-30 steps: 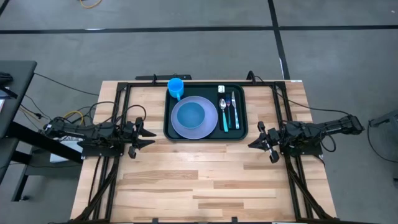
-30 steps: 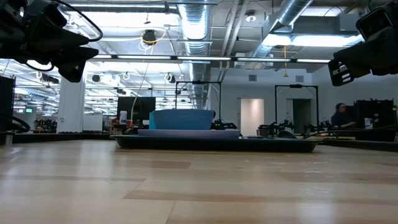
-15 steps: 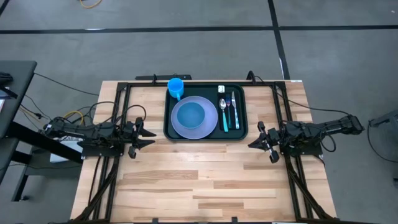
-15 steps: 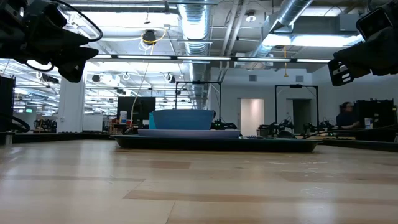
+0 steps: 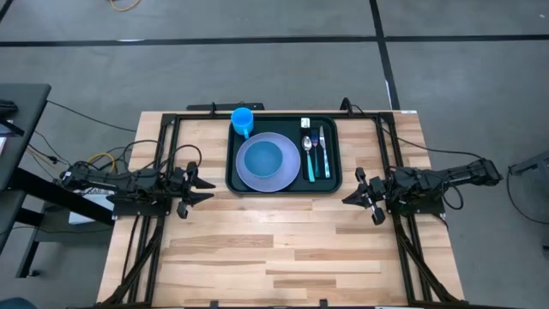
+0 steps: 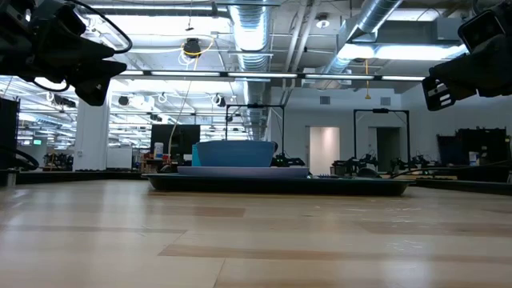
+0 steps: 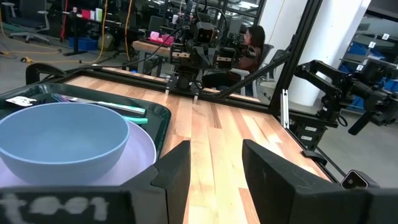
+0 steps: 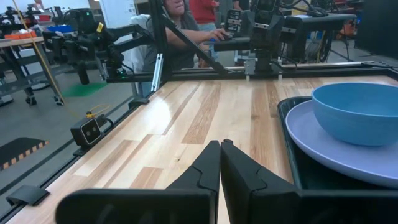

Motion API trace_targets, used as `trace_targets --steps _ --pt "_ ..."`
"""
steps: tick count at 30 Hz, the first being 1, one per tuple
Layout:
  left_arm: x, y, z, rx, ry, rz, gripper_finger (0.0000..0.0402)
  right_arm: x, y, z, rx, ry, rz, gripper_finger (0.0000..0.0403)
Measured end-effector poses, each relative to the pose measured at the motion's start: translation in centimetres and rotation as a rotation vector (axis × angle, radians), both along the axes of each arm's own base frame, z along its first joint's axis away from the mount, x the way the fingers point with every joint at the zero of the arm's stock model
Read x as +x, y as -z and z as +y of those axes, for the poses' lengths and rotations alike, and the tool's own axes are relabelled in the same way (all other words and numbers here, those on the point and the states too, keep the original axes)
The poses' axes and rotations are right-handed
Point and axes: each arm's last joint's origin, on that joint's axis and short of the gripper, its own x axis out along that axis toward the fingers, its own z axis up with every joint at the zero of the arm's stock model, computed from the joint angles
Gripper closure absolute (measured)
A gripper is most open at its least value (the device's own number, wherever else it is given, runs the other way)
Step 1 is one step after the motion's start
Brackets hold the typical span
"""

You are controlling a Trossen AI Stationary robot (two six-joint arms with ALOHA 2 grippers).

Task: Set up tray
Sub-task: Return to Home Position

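Counter static over the last second, neither arm moved; tray sits mid-counter toward the far edge, looks fully laid. Your left gripper is parked left, jaws apart; right gripper parked right, jaws together. You can call it done.

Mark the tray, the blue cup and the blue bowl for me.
tray (image 5: pixel 235 185): high view, its bare lower-left corner in the picture.
blue cup (image 5: pixel 243 119): high view, middle of its opening.
blue bowl (image 5: pixel 262 158): high view, middle of its inside.
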Motion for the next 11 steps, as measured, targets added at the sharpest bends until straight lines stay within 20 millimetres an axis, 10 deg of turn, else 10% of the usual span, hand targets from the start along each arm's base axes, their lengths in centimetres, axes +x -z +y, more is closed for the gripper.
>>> trace_targets --steps 11 --pt "0.0 0.01 0.0 0.001 0.0 0.0 0.0269 0.0 0.0 0.0 0.0 0.0 0.0 0.0397"
